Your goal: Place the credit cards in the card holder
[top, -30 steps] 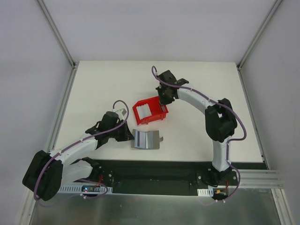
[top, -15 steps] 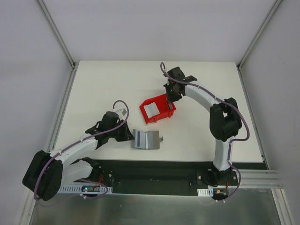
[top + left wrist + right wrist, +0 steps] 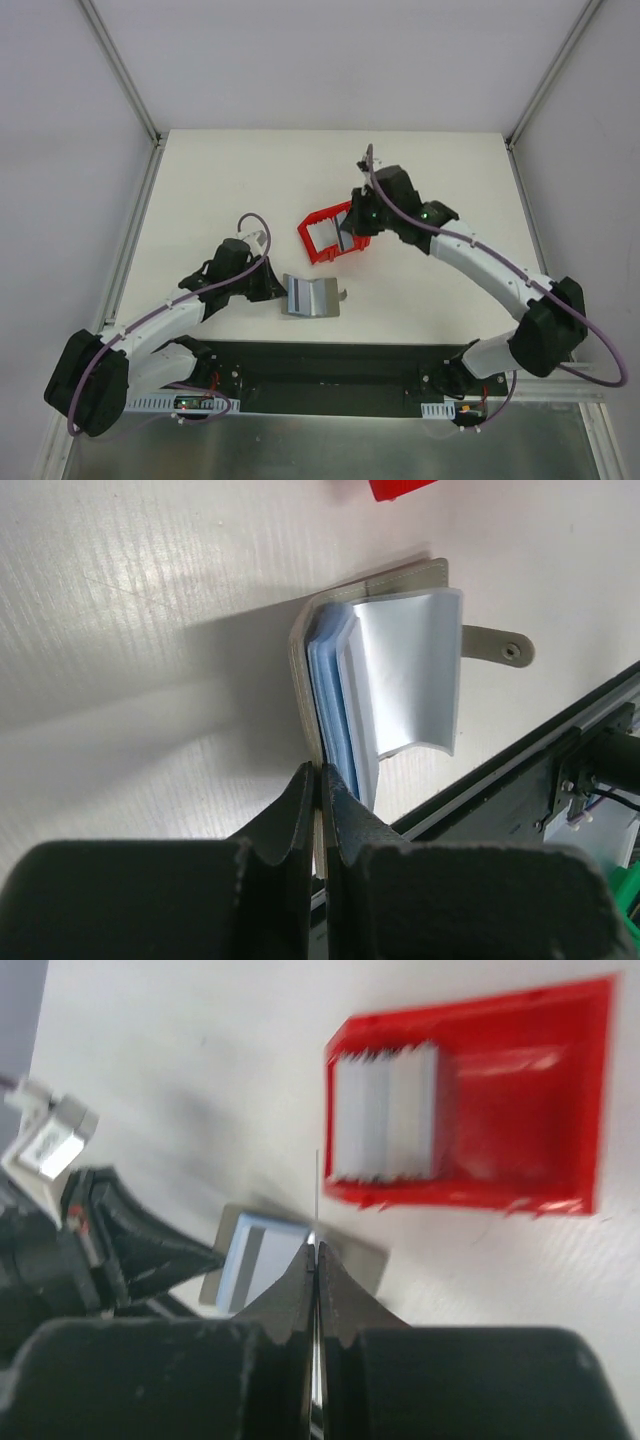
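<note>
Near the red bin (image 3: 306,238), pinching a credit card (image 3: 316,1195) edge-on in right gripper (image 3: 315,1250), card holder (image 3: 400,670) cover in left gripper (image 3: 318,775); could twist loose, so thin a hold.

One card holder (image 3: 308,297), one red bin (image 3: 530,1090), one stack of credit cards (image 3: 385,1110), number unclear.

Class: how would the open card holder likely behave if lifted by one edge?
Probably floppy: the card holder has an inner leaf curling up, not lying flat. Lifted by the cover edge that the left fingers pinch, it would likely sag open. Thin, so probably light.
</note>
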Robot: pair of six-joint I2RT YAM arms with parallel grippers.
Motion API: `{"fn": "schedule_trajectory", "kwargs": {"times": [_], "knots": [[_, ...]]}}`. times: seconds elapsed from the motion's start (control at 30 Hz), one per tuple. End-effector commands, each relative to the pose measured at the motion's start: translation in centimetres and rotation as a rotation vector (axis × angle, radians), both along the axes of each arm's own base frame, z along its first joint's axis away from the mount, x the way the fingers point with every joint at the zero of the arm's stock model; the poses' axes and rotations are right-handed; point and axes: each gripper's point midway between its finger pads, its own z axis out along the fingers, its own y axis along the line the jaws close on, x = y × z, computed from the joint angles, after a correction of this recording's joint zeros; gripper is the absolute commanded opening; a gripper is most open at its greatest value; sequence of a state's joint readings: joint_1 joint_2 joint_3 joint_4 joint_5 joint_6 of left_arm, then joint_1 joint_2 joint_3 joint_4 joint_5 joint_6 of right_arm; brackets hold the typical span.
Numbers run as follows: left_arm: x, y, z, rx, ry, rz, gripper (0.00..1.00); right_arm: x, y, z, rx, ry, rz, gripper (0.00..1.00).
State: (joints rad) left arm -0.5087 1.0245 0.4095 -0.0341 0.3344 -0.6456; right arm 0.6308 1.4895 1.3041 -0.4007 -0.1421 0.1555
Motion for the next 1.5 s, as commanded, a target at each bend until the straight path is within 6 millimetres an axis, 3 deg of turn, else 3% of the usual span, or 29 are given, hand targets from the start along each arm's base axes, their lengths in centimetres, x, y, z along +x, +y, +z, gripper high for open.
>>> {"fn": "schedule_trajectory", "kwargs": {"times": [0.0,0.1,0.23,0.5,0.93,1.47], "knots": [[0.2,-0.6,1.7,-0.068,-0.026,0.014,0.0,-4.5,4.0,-0.8,0.159,0.014,-0.087,0.0],[0.0,-0.9,2.6,-0.103,-0.038,0.01,0.0,-7.5,5.9,-2.7,0.133,0.004,-0.101,0.0],[-0.2,-0.8,2.5,-0.106,-0.03,0.014,0.0,-9.8,8.7,-4.7,0.154,0.047,-0.079,0.0],[-0.2,-0.8,2.3,-0.099,-0.029,0.014,0.0,-11.0,11.9,-6.4,0.105,0.057,-0.034,0.0],[-0.4,-0.7,2.0,-0.095,-0.025,0.008,0.0,-11.7,13.2,-7.3,0.09,0.068,-0.013,0.0],[-0.4,-0.6,1.8,-0.09,-0.032,0.003,0.0,-11.7,12.2,-8.8,0.026,0.06,-0.031,0.0]]}}
